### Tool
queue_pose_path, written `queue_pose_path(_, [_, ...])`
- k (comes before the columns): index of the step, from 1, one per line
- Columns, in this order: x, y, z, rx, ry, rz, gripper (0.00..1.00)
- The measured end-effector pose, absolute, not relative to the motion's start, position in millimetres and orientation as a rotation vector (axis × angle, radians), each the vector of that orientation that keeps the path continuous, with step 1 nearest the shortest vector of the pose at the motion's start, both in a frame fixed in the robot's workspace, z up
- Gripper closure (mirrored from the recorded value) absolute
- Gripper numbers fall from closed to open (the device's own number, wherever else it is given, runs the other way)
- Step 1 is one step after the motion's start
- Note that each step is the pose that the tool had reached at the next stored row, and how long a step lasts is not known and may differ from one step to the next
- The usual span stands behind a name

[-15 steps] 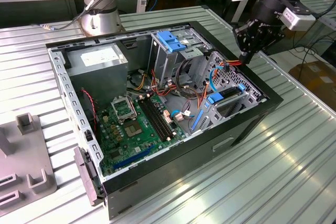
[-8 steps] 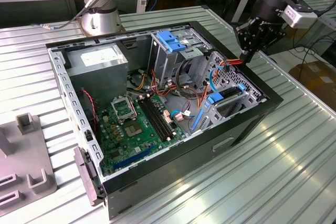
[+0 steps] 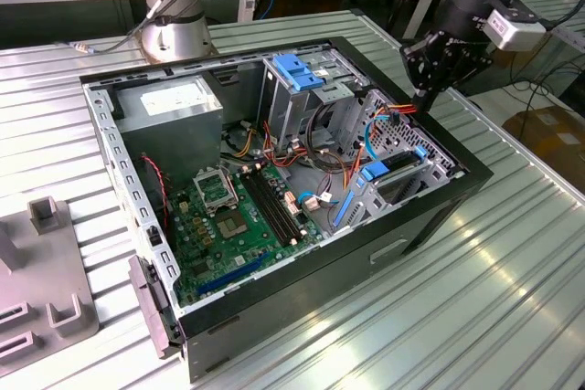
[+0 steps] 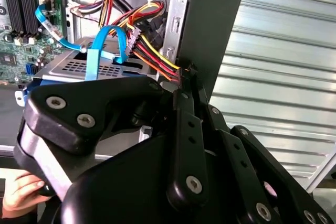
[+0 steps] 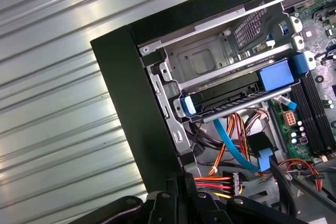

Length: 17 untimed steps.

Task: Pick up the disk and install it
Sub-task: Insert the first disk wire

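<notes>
Shiny metal slats make up the table [image 3: 512,308], and an open computer case [image 3: 402,248] lies on it. We see the fingers [image 4: 185,103] of the gripper [image 3: 422,100] pressed together. They pinch the end of a bunch of red, orange and yellow wires [image 4: 155,59]. The tips are right at the edge of the case, on the exterior view's right.

Just past the wires, lower in the case, we find the disk [image 5: 231,95]. It stands on edge in its slot at the corner of the case, with a blue rail at each end. A light blue flat cable [image 5: 231,145] hangs beside the wires.

Further in, a green board [image 3: 228,216] covers the floor of the case. A grey box [image 3: 174,107] with a white label sits in the far corner. A blue latch [image 3: 297,70] sits on top of a grey cage [image 3: 283,111].

Behind the case stands a round silver robot base [image 3: 174,38]. At the exterior view's left a grey holder [image 3: 50,303] lies on the table, well apart from the case. In the second wrist view we see a person's hand [image 4: 21,192] close to the gripper's black body.
</notes>
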<state>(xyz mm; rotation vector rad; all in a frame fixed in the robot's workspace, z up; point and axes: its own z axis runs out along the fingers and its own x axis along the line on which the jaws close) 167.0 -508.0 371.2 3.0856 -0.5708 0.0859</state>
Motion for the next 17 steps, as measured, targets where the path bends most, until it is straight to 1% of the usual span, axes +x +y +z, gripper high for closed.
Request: queue_pose_path(17, [158.1, -508.0, 369.2, 3.017, -0.845, 0.085, 0.84])
